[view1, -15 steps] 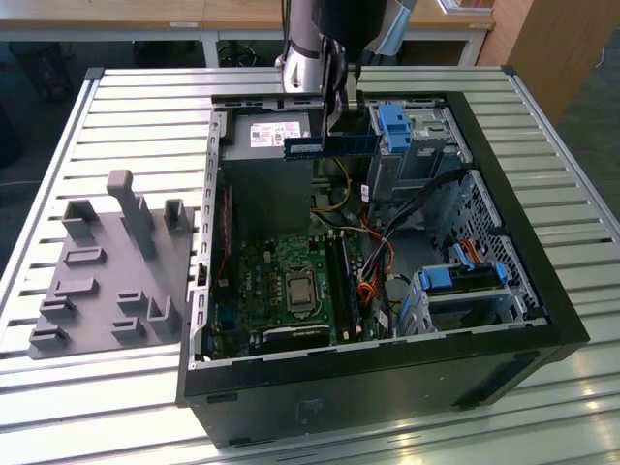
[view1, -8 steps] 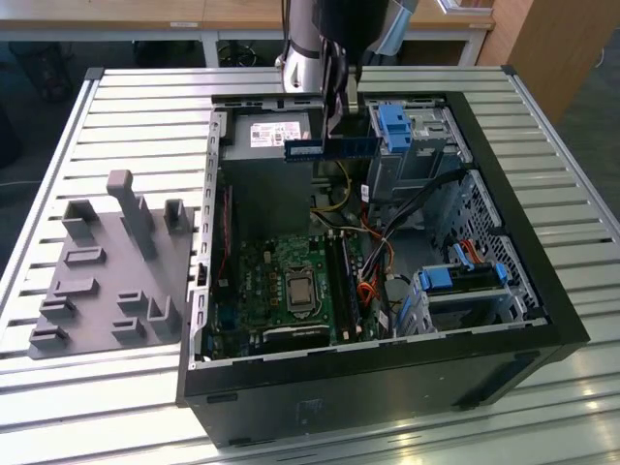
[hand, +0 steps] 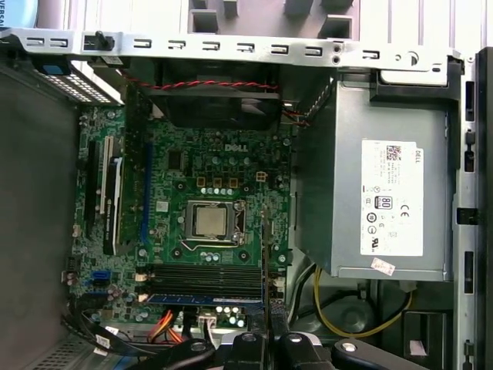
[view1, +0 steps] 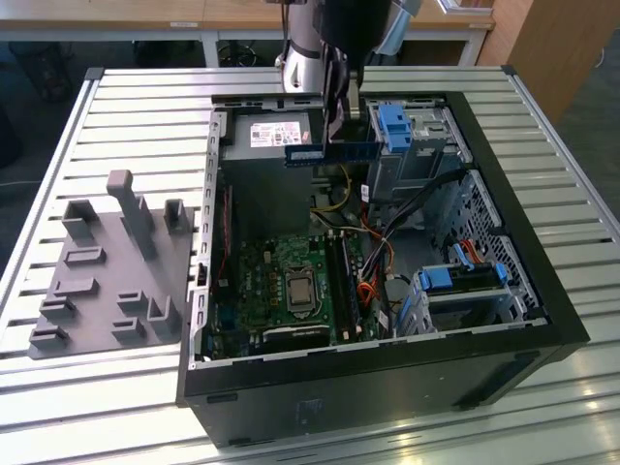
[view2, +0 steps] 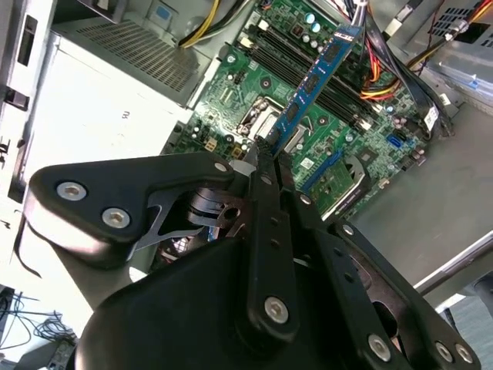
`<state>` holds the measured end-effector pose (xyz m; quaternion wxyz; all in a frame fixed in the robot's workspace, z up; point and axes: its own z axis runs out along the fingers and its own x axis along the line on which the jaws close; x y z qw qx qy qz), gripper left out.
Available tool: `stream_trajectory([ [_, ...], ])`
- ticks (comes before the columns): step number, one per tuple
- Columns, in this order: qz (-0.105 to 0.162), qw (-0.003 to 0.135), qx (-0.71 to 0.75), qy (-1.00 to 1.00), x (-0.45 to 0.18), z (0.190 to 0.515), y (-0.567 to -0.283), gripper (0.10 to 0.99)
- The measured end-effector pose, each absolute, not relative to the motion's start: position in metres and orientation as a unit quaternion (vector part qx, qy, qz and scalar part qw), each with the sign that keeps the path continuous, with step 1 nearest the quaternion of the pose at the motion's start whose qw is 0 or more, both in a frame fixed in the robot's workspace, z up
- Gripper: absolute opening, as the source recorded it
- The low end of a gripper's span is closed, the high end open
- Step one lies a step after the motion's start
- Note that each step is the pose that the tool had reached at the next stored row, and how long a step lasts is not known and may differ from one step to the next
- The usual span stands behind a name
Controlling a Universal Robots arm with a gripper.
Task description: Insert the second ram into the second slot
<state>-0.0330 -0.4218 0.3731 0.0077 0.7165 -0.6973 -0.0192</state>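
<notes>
My gripper (view1: 341, 121) is shut on the second ram (view1: 331, 152), a thin blue stick with a small white label. I hold it level in the air above the open computer case (view1: 542, 291), over the motherboard. In the second wrist view the ram (view2: 317, 75) sticks out from my black fingers (view2: 269, 173) toward the green motherboard (view2: 254, 85). The first wrist view shows the stick edge-on (hand: 264, 254), above the row of dark memory slots (hand: 204, 276). A blue strip (hand: 204, 298) lies along the slot nearest the cables.
The grey power supply (hand: 385, 200) and CPU socket (hand: 209, 221) flank the slots. Orange and yellow cables (view1: 373, 286) run beside the board. Blue drive cages (view1: 392, 126) (view1: 455, 281) stand on the exterior view's right. A grey fixture block (view1: 107, 271) lies on the slatted table.
</notes>
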Motion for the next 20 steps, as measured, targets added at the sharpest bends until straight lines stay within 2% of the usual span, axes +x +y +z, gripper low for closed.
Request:
stream_trajectory([
  [13,-0.019,0.008,0.716,-0.697,-0.033,0.373,-0.442,0.137],
  [20,-0.019,0.008,0.712,-0.702,-0.033,0.373,-0.443,0.137],
])
